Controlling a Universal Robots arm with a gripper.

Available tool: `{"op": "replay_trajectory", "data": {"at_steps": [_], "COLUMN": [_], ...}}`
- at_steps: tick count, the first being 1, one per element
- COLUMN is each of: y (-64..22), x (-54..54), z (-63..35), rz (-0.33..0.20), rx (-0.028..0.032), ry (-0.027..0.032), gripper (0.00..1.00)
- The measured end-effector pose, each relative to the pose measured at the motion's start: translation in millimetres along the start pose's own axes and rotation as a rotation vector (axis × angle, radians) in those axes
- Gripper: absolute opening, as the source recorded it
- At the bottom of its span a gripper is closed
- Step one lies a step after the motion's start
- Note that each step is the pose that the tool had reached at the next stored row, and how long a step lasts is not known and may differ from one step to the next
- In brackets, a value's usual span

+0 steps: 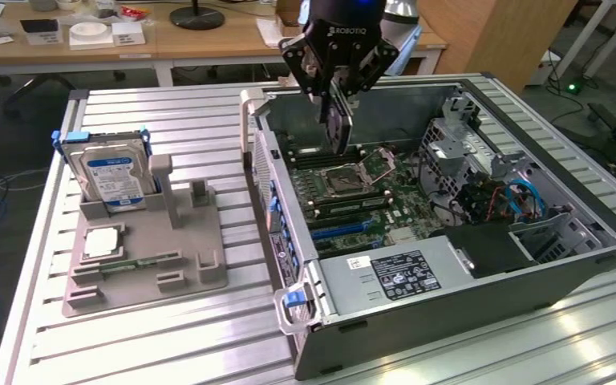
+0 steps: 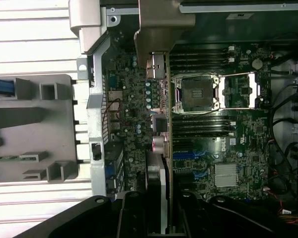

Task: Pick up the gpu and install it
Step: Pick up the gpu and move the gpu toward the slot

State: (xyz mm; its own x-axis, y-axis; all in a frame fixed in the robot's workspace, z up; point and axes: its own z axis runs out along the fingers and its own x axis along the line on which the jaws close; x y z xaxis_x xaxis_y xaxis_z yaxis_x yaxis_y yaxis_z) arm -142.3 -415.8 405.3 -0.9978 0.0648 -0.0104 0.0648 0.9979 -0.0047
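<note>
My gripper (image 1: 335, 98) hangs over the open computer case (image 1: 565, 257), shut on the gpu (image 1: 337, 127). The thin dark card points edge-down above the motherboard (image 1: 388, 200), near the case's back wall, and is clear of the board. In the wrist view the gpu (image 2: 163, 148) is seen edge-on, running from its metal bracket (image 2: 164, 29) down between my fingers (image 2: 134, 218). It lies alongside the CPU socket (image 2: 196, 91) and above the blue expansion slots (image 2: 188, 156).
A grey fixture tray (image 1: 142, 241) stands at the exterior view's left of the case, holding an upright hard drive (image 1: 110, 172) and a green memory stick (image 1: 137, 263). The power supply (image 1: 404, 273) and drive cage with cables (image 1: 500, 192) fill the case's near and right parts.
</note>
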Motion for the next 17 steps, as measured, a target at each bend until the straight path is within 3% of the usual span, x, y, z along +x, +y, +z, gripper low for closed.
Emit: {"op": "replay_trajectory", "data": {"at_steps": [17], "y": [1.3], "x": [-20.3], "z": [0.8], "rz": [-0.033], "rx": [-0.0004], "ry": [-0.0002], "gripper": [0.28]}}
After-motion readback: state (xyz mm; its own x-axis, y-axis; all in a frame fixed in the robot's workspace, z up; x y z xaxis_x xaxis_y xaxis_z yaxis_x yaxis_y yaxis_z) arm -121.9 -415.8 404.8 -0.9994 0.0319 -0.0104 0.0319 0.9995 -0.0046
